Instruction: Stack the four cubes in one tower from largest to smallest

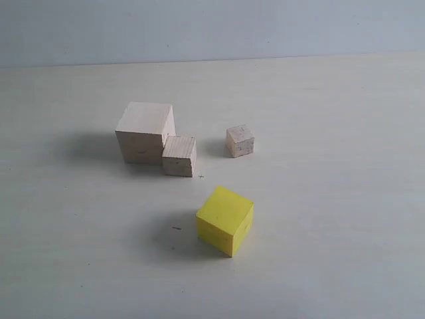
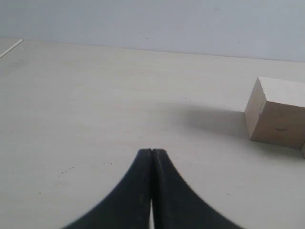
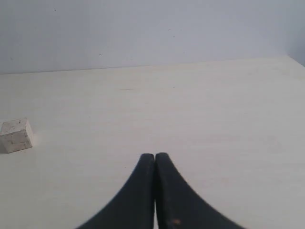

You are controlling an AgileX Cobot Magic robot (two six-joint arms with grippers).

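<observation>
Four cubes lie apart on the pale table, none stacked. The large pale wooden cube (image 1: 145, 131) sits left of centre, with the medium wooden cube (image 1: 180, 155) touching its front right corner. The small wooden cube (image 1: 240, 141) stands alone to the right. Nearest the front is the bright yellow cube (image 1: 225, 220). Neither arm shows in the exterior view. My left gripper (image 2: 152, 151) is shut and empty, with the large cube (image 2: 278, 112) well off to one side. My right gripper (image 3: 155, 155) is shut and empty, far from the small cube (image 3: 16, 135).
The pale table (image 1: 332, 232) spreads wide around the cubes and meets a plain grey wall (image 1: 212, 26) at the back. A table edge line (image 2: 10, 49) shows in a corner of the left wrist view.
</observation>
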